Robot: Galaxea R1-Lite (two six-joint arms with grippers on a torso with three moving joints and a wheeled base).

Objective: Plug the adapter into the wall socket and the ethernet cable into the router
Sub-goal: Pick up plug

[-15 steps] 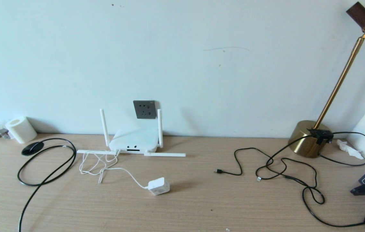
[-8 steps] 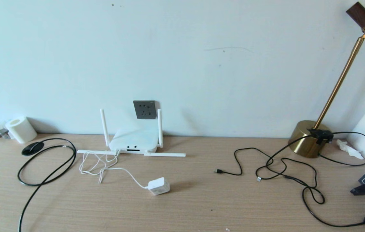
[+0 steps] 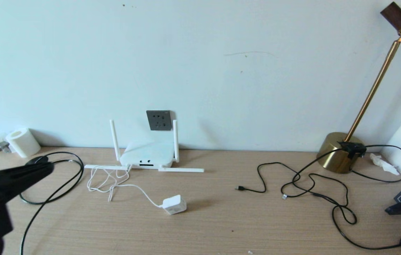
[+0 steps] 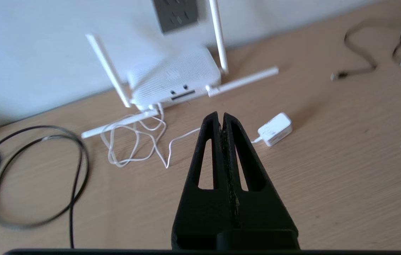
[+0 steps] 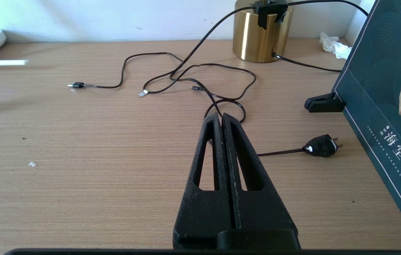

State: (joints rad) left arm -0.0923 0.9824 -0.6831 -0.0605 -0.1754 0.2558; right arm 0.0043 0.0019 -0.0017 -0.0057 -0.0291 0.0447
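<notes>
Motion comes first from our left gripper (image 3: pixel 46 168), newly in view above the ethernet cable (image 3: pixel 50 193), jaws closed and empty, suggesting we start toward the adapter (image 3: pixel 174 204) lying before the router (image 3: pixel 147 156) and wall socket (image 3: pixel 158 120), while our right gripper (image 5: pixel 221 118) waits closed.

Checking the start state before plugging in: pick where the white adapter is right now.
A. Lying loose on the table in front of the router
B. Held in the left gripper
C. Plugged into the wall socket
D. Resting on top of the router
A: the adapter lies on the table, in front of the router, apart from the wall socket, with the left gripper shut and empty.
</notes>
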